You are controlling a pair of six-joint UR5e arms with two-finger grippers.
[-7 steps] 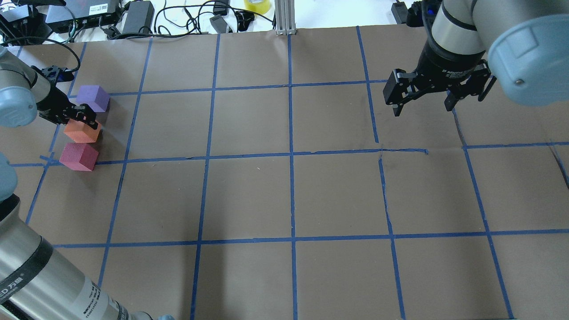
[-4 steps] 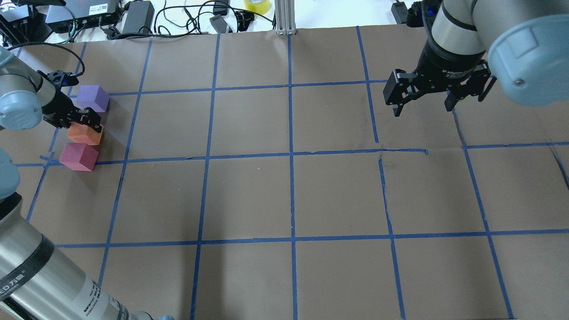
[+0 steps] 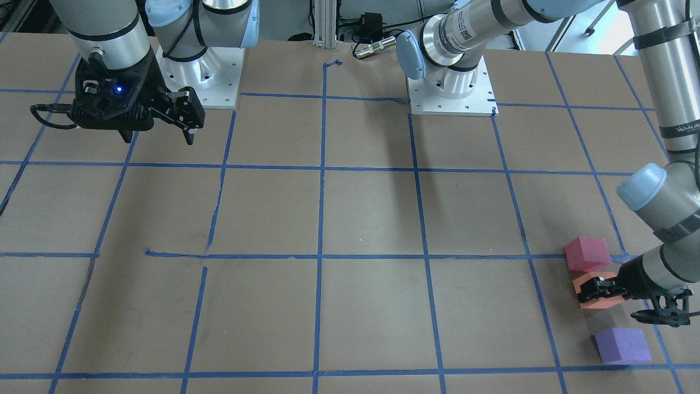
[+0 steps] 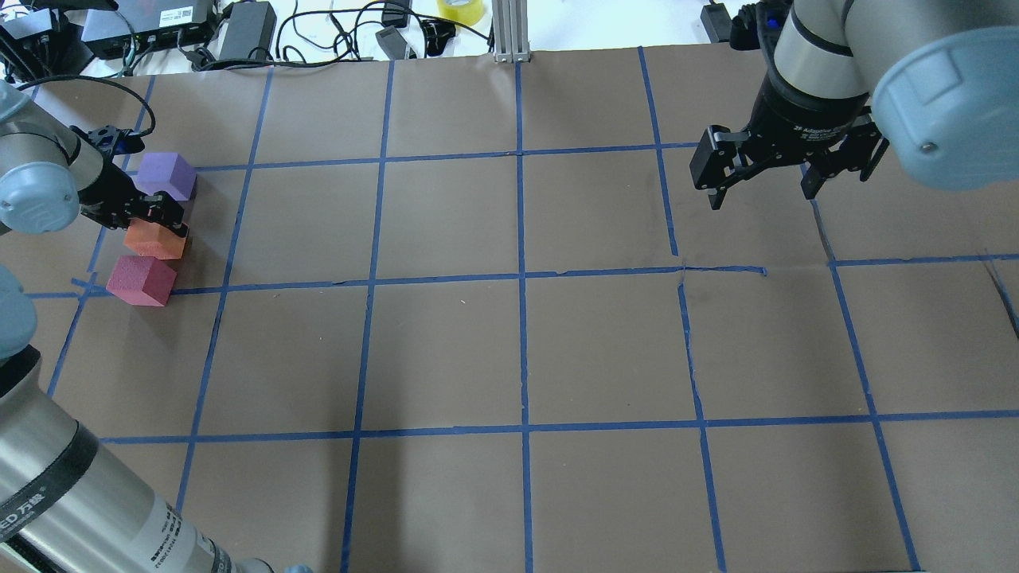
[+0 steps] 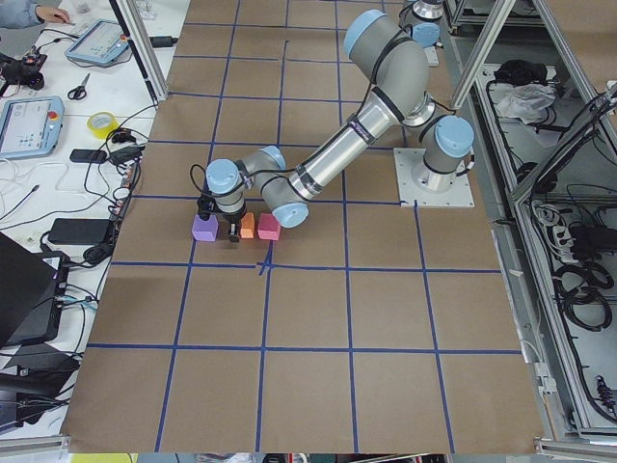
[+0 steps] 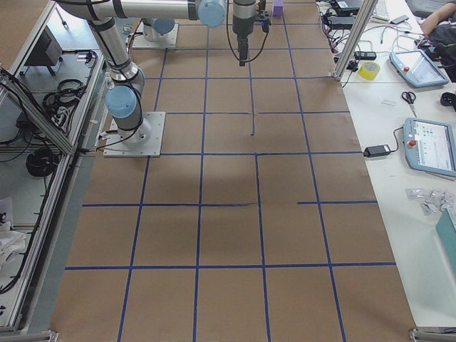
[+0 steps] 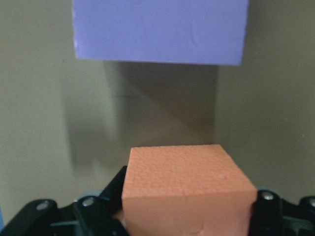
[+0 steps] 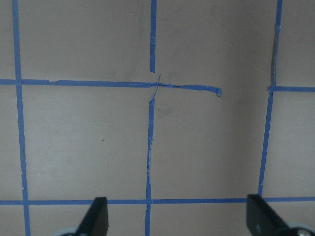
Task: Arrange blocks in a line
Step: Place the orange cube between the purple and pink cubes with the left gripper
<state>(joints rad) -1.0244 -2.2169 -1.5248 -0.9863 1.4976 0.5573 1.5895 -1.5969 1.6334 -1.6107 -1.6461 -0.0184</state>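
Observation:
Three blocks lie in a short row at the table's far left. They are the purple block (image 4: 165, 175), the orange block (image 4: 157, 243) and the pinkish-red block (image 4: 142, 280). My left gripper (image 4: 155, 232) comes in low from the left and is loosening around the orange block. In the left wrist view that block (image 7: 187, 182) sits between the fingers (image 7: 98, 216), with the purple block (image 7: 160, 29) ahead across a gap. I cannot tell whether the orange block touches the paper. My right gripper (image 4: 759, 197) hangs open and empty over the far right.
Brown paper with a blue tape grid (image 4: 521, 274) covers the table. Cables, power bricks and a yellow tape roll (image 4: 460, 9) lie beyond the far edge. A metal post (image 4: 509, 32) stands at the far middle.
My left gripper has shifted a little right and toward the pinkish-red block. The orange block moved slightly with it and looks smaller, as if lower. The right gripper barely moved.

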